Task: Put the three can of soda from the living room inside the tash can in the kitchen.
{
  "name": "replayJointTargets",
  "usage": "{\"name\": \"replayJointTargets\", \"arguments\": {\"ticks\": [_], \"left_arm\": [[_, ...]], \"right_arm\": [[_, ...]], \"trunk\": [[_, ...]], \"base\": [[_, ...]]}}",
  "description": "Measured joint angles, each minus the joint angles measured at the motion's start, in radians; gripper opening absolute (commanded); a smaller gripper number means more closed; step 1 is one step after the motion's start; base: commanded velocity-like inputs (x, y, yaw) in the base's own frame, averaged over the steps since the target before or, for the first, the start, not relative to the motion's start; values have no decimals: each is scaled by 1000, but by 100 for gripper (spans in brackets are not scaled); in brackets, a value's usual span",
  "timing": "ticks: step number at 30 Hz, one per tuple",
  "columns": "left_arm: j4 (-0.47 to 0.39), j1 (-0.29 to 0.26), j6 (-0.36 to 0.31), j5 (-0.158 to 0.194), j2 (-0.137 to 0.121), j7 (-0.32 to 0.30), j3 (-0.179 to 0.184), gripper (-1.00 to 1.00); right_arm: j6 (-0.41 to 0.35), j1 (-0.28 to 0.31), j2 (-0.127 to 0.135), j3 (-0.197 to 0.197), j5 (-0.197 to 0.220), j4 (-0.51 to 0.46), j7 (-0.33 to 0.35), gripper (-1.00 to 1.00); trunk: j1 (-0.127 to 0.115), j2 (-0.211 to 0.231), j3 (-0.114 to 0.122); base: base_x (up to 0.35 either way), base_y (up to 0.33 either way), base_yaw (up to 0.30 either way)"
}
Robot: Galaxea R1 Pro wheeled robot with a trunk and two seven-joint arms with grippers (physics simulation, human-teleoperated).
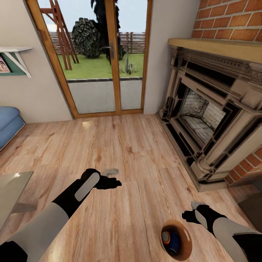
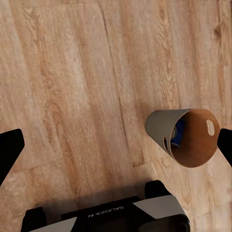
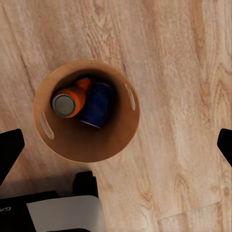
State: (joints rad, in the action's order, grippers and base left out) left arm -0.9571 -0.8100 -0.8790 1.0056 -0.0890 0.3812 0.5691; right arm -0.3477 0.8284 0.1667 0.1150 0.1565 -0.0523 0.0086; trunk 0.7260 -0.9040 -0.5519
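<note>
The tash can (image 1: 187,237), a small round bin with a brown inside, stands on the living room's wood-plank floor just left of my right arm. In the right wrist view I look straight into the tash can (image 3: 96,143): an orange can of soda (image 3: 66,103) with a grey top lies against a dark blue can (image 3: 98,104), and a further orange patch (image 3: 86,83) shows behind them. The blue can (image 1: 174,241) also shows from the head. My right gripper (image 1: 187,215) hangs open and empty above the bin. My left gripper (image 1: 115,182) is open and empty over bare floor, left of the bin (image 2: 159,126).
A brick fireplace (image 1: 211,120) with a carved surround fills the right side. Wood-framed glass doors (image 1: 105,58) stand ahead. A blue sofa (image 1: 9,123) and a glass table (image 1: 11,189) lie at the left. My own base (image 3: 63,212) is close beside the bin.
</note>
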Motion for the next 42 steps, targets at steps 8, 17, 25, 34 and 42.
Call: {"name": "replayJointTargets", "arguments": {"ticks": [8, 17, 25, 34, 42], "left_arm": [[0, 0, 0, 0, 0, 0, 0, 100], [0, 0, 0, 0, 0, 1, 0, 100], [0, 3, 5, 1, -1, 2, -1, 100], [1, 4, 13, 1, 0, 5, 0, 100], [1, 5, 14, 3, 0, 5, 0, 100]], "right_arm": [[0, 0, -1, 0, 0, 0, 0, 100], [1, 0, -1, 0, 0, 0, 1, 100], [1, 0, 6, -1, -1, -1, 1, 100], [0, 0, 9, -2, -2, -1, 2, 100], [0, 0, 8, -2, -2, -3, 1, 100]], "trunk": [[0, 0, 12], [0, 0, 26], [0, 0, 38], [-15, 28, 64], [-46, 84, 94]], "base": [[0, 0, 0], [0, 0, 0], [0, 0, 0], [0, 0, 0], [0, 0, 0]]}}
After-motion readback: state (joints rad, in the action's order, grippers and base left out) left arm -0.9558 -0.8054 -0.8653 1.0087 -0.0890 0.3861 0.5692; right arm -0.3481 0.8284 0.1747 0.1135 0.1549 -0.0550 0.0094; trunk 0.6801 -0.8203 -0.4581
